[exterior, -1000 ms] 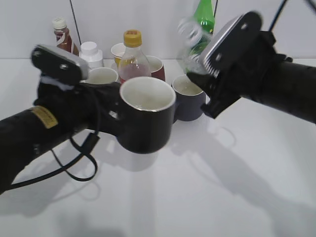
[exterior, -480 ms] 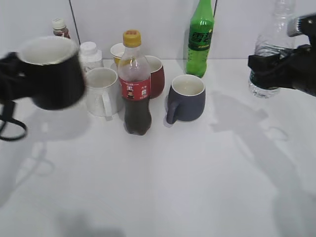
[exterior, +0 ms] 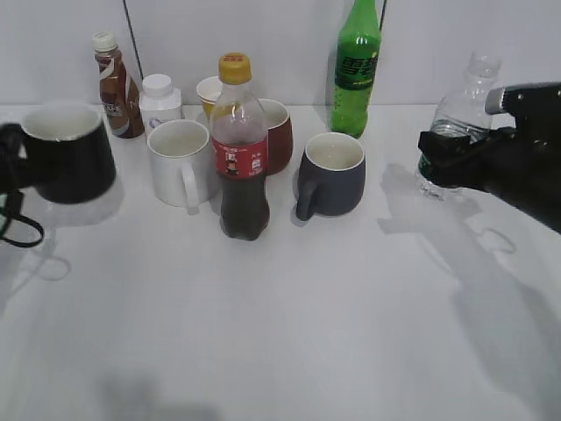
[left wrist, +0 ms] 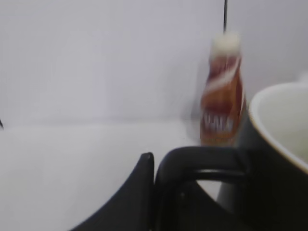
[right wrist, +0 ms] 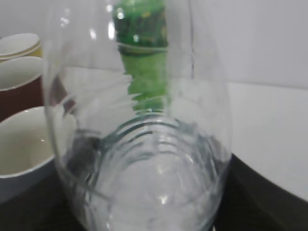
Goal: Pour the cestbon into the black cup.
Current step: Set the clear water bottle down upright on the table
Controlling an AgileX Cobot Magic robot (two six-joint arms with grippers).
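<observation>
The black cup, glossy with a white inside, stands upright at the far left, on or just above the table. My left gripper is shut on its loop handle; one finger shows beside it. The cestbon, a clear capless bottle, stands upright at the right with its base at the table. My right gripper is shut round its lower body. The bottle fills the right wrist view, with dark fingers at its sides. Its label is hidden.
In the middle stand a cola bottle, a white mug, a dark red mug and a navy-grey mug. A green soda bottle, a brown bottle and a white jar line the back wall.
The arms have drawn apart from the middle. The cup moved left and down to the table. The bottle went from tilted by the cup to upright, right and down.
</observation>
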